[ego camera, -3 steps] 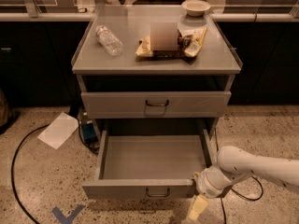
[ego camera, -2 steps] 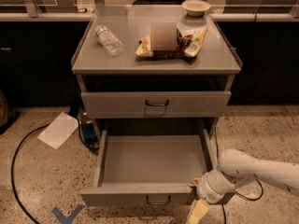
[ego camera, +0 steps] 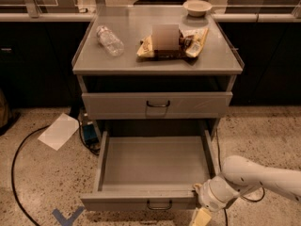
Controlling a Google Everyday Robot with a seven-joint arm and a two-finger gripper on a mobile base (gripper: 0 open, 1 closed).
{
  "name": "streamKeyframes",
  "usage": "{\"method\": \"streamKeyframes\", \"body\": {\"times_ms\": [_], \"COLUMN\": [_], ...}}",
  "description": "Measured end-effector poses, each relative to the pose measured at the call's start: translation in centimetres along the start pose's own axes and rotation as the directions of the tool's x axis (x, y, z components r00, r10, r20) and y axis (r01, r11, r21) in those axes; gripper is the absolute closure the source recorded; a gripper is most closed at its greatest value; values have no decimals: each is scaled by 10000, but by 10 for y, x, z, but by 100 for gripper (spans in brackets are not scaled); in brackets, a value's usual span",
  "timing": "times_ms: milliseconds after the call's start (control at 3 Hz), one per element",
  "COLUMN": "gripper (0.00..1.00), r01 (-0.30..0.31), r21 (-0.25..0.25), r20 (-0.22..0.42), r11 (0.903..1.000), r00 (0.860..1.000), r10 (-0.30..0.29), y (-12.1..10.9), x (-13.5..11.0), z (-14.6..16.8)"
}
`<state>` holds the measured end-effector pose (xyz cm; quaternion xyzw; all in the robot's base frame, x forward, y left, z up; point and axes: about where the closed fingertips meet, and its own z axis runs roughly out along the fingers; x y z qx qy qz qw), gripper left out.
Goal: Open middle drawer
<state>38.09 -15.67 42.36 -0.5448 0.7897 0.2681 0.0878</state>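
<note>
The middle drawer point(ego camera: 141, 200) of the grey metal cabinet is pulled far out toward me. Its shallow tray point(ego camera: 155, 161) is empty, and its small dark loop handle point(ego camera: 159, 205) sits at the centre of the low front panel. The top drawer point(ego camera: 157, 105) above it is shut. The lowest drawer is hidden under the open tray. My gripper point(ego camera: 201, 214) is at the right end of the middle drawer's front panel, low in the view, on the end of my white arm point(ego camera: 263, 178), which comes in from the right.
On the cabinet top point(ego camera: 94, 60) lie a plastic bottle point(ego camera: 109, 40), snack bags point(ego camera: 171, 44) and a bowl point(ego camera: 197, 7). On the floor to the left are a white sheet point(ego camera: 59, 131), a black cable point(ego camera: 16, 173) and a blue tape mark point(ego camera: 66, 216).
The middle drawer has slid further out toward me. My gripper has moved toward me along with the drawer's front right corner.
</note>
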Motion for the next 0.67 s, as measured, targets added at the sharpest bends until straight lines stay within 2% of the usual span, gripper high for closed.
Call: {"method": "streamKeyframes", "body": {"times_ms": [333,667], "gripper": [0,0], "r01": [-152,-152], "r21": [-148,-149], "r20": [56,56], "r11": [9998,9998], "r00": [9999,9999], "r10": [153,153], "y": [22,22], "x": [5,5], "z": [-2,-2]}}
